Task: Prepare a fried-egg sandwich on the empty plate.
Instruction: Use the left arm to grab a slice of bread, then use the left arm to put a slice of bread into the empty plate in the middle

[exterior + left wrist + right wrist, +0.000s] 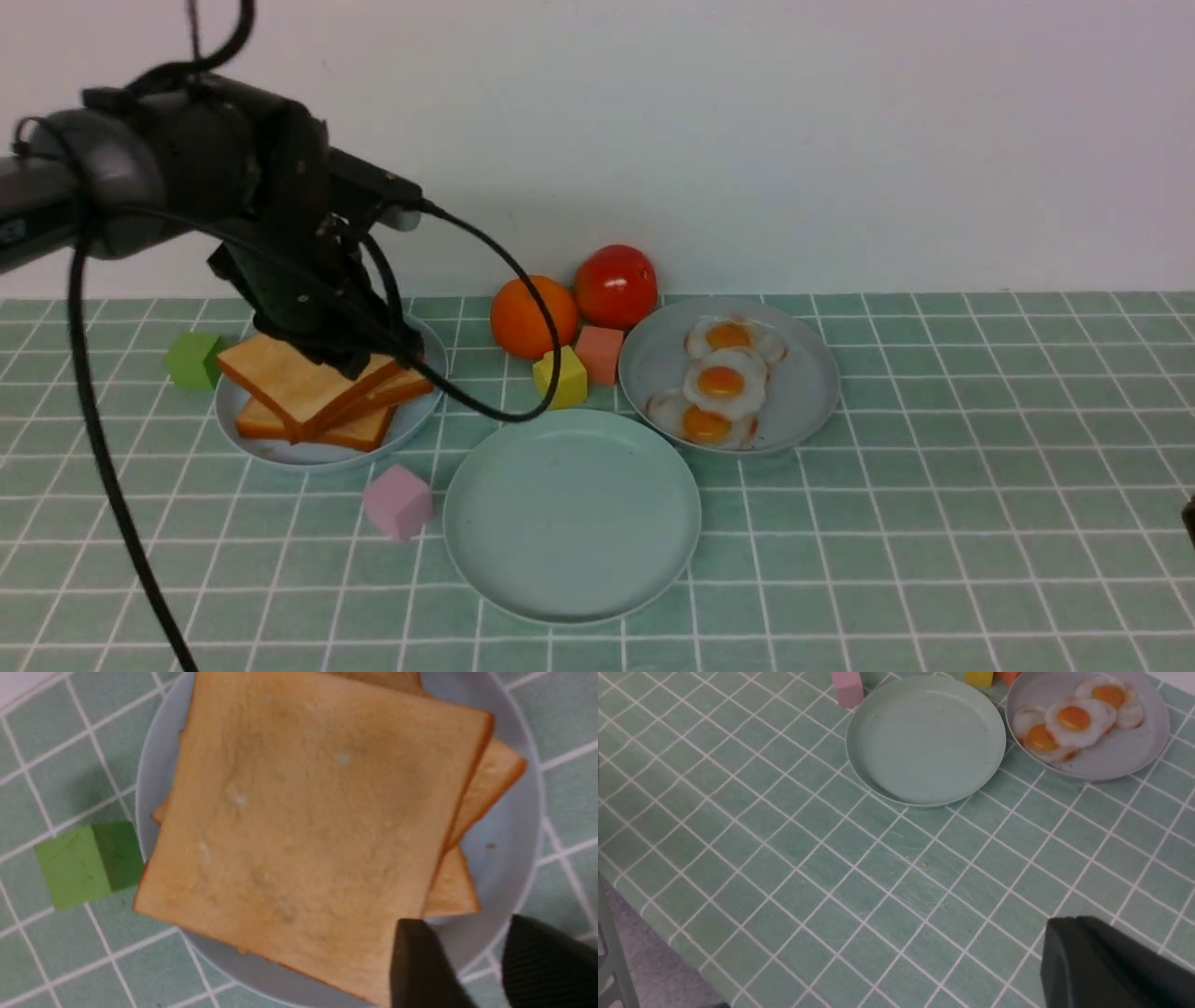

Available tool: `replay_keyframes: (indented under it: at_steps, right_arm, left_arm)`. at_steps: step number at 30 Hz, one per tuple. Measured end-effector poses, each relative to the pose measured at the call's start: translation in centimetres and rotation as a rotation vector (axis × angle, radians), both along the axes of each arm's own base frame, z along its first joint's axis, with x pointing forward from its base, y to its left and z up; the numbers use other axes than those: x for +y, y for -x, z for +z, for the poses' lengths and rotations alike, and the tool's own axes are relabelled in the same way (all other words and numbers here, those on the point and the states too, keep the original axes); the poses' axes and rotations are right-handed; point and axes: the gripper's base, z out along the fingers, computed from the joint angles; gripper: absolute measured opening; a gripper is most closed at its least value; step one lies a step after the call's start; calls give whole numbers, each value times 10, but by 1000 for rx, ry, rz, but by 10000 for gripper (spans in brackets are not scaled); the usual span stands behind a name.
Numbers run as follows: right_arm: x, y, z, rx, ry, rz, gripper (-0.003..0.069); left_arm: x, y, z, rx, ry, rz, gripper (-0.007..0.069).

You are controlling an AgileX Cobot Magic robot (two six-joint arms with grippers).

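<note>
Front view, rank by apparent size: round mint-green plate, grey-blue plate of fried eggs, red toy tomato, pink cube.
1. round mint-green plate
2. grey-blue plate of fried eggs
3. red toy tomato and pink cube: nearly alike, cube nearer the camera, so unranked.

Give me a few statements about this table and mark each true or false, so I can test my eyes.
1. The big green plate has nothing on it. True.
2. Three fried eggs share one grey plate. True.
3. The toast sits on the green plate. False: it is stacked on a pale blue plate.
4. The pink block lies among the eggs. False: it stands on the tablecloth beside the green plate.
5. The left gripper hangs above the toast. True.
</note>
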Motion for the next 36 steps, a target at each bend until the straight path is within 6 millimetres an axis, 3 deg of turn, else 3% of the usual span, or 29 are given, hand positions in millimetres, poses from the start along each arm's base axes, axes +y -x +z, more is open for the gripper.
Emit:
replay_keyframes:
  at_steps: [4,10,14,20,24,27,30,33,36]
  right_arm:
    - [0,0,0,11,-13,-12,8]
    - [1,1,1,29,-44,-19,11]
    - [3,2,1,42,-64,-16,13]
    - [5,4,1,67,-89,-1,15]
    - [5,4,1,76,-88,3,18]
    - [5,5,0,80,-88,4,21]
    - [5,6,1,76,-91,5,22]
    - [1,9,2,51,-79,-3,22]
    - [-4,13,4,12,-60,-17,22]
  left_arm:
    - [0,-5,-18,33,-36,-32,399]
    - [0,-14,-39,42,-72,-54,401]
    - [0,-15,-41,39,-87,-62,325]
    - [1,-17,-43,37,-106,-73,59]
    - [1,-17,-42,43,-109,-70,24]
    - [1,-14,-31,34,-92,-52,24]
    - [1,-6,-6,5,-52,-30,24]
    - [-5,12,35,-57,34,-32,24]
    - [-28,43,59,-84,63,-180,24]
